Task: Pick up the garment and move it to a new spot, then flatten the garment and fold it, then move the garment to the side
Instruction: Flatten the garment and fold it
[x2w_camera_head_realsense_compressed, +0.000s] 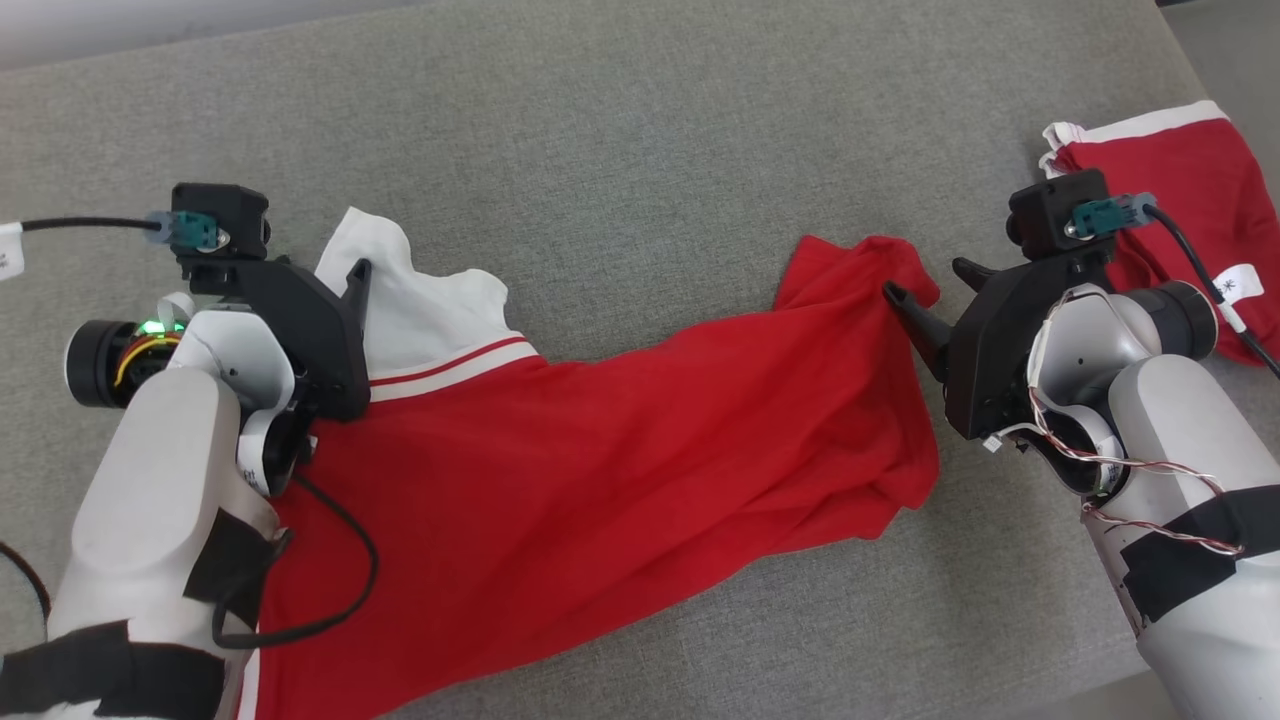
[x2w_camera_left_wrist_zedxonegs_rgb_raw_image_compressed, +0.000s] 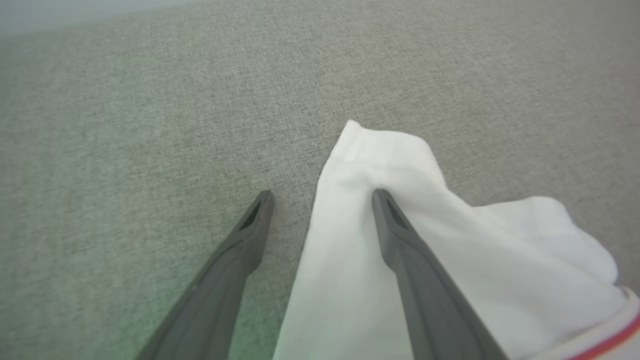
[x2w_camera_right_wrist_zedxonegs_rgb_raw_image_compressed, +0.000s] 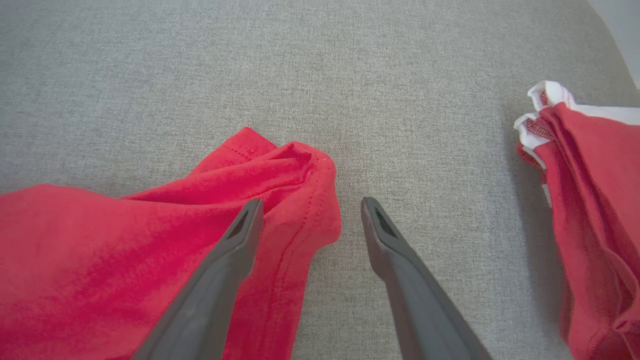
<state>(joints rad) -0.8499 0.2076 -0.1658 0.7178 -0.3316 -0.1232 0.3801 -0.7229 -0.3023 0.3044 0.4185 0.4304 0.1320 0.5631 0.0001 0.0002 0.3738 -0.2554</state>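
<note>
I have the red short-sleeved garment with white sleeve and striped trim (x2w_camera_head_realsense_compressed: 600, 440) lying rumpled across the grey woven surface (x2w_camera_head_realsense_compressed: 640, 130). Its long axis runs side to side, from one arm to the other.

The left gripper (x2w_camera_left_wrist_zedxonegs_rgb_raw_image_compressed: 322, 194) has its fingers spread wide and holds nothing. It straddles the edge of the white sleeve (x2w_camera_left_wrist_zedxonegs_rgb_raw_image_compressed: 500, 250), with one finger over the cloth and the other over bare surface.

The right gripper (x2w_camera_right_wrist_zedxonegs_rgb_raw_image_compressed: 311, 201) is equally wide and empty. It straddles the red hem corner (x2w_camera_right_wrist_zedxonegs_rgb_raw_image_compressed: 280, 165) the same way, so each arm sits at its own end and neither needs to reach across.

Whether any fingertip actually presses the fabric I can't tell; they may be hovering just above it.

In my judgement the garment is not yet flat, and the next pinch depends on each pair of fingers closing over the edge between them.

For room, the far side of the surface is broad and bare. The near edge is close on the right, and the garment's near left part runs out of the head view. A second, folded red garment with white trim (x2w_camera_head_realsense_compressed: 1190, 190) lies just beyond the right wrist, so I'd avoid pulling that way.
</note>
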